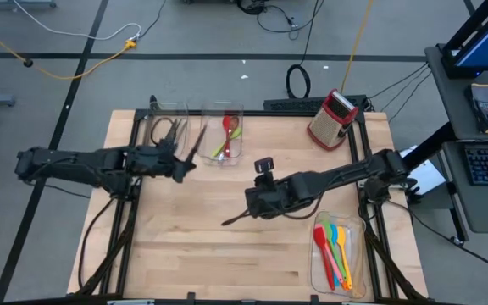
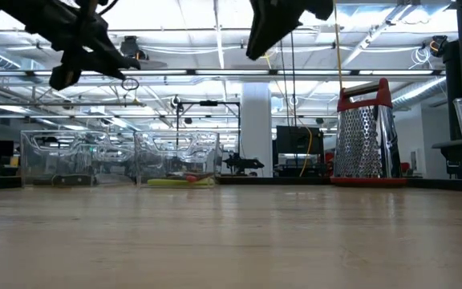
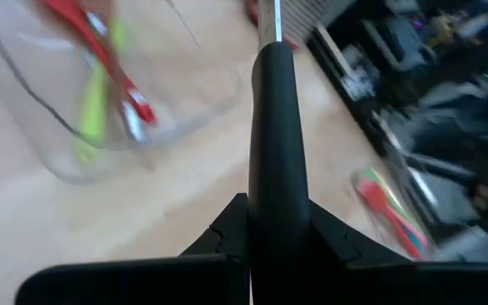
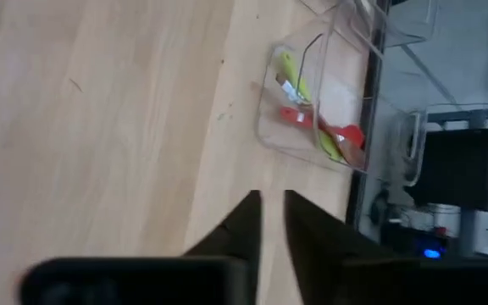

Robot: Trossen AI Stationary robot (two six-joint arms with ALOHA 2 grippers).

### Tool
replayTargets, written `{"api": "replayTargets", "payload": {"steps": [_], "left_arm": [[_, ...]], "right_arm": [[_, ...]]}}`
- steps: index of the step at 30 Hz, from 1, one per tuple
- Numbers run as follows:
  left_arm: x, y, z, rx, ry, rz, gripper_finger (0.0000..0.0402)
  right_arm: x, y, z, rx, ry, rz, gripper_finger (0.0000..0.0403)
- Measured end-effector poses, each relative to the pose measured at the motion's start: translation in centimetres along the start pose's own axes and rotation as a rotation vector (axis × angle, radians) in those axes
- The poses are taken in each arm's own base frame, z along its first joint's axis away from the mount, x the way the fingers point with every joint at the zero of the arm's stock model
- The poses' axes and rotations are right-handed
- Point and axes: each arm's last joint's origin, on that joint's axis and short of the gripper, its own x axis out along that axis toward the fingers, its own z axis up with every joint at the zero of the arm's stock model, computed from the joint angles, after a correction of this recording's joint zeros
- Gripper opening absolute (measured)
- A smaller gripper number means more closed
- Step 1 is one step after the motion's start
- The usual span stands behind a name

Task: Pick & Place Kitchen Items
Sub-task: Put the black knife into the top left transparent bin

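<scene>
The left gripper [image 3: 276, 222] has its jaws clamped on the black handle of a knife [image 1: 195, 146], blade reaching ahead toward the clear bin [image 1: 224, 157] that holds a red and a green utensil [image 1: 226, 135]. Gripped at the handle's end, the knife sticks out like an extension of the arm, which suits carrying it over a bin's rim and letting it drop in lengthwise. It hangs above the worktop [image 1: 185, 229], just beside that bin's left wall and close to the neighbouring bin [image 1: 166, 129] at the back left corner, where dark utensils lie.

The right gripper [image 4: 273, 222] shows its jaws nearly together, only a thin slit between them, and nothing is visible in that slit in its own wrist view. From above, this gripper's dark slim jaws hang above the worktop, in front of the central bin and well apart from it. The jaws hold nothing.

The remaining coloured spatulas [image 1: 335, 250] sit in the bin [image 1: 318, 275] on the worktop's front right corner, beyond that arm. The red box grater [image 1: 332, 119] stands at the back right.
</scene>
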Motion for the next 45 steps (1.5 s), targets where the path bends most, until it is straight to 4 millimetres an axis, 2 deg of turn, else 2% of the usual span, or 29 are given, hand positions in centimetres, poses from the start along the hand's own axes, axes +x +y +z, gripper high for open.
{"api": "replayTargets", "payload": {"steps": [2, 4, 11, 19, 27, 33, 38, 45], "left_arm": [[-0.3, 0.1, 1.0, 0.014, -0.033, 0.059, 0.0054], [-0.6, 0.3, 2.0, 0.02, -0.061, 0.127, 0.0054], [-1.2, 2.4, 4.5, -0.016, -0.125, 0.34, 0.0054], [-1.2, 5.3, 6.3, -0.105, -0.119, 0.469, 0.0054], [1.0, 9.4, 7.6, -0.211, 0.066, 0.587, 0.0054], [1.7, 12.0, 8.4, -0.259, 0.133, 0.636, 0.0054], [2.0, 13.7, 8.8, -0.265, 0.179, 0.661, 0.0054], [2.8, 16.0, 9.0, -0.262, 0.256, 0.704, 0.0054]], "right_arm": [[-0.7, -1.0, -0.4, 0.025, -0.021, 0.026, 0.0018], [-1.3, -2.1, -0.8, 0.057, -0.047, 0.059, 0.0006], [-3.8, -6.2, -3.4, 0.189, -0.131, 0.078, 0.0002], [-7.3, -8.7, -6.9, 0.356, -0.37, 0.159, 0.0001], [-9.6, -8.8, -10.4, 0.446, -0.549, 0.139, 0.0001], [-10.5, -8.5, -12.5, 0.523, -0.633, 0.131, 0.0], [-10.7, -8.3, -13.5, 0.564, -0.675, 0.125, 0.0], [-10.0, -7.7, -13.8, 0.572, -0.689, 0.122, 0.0]]}}
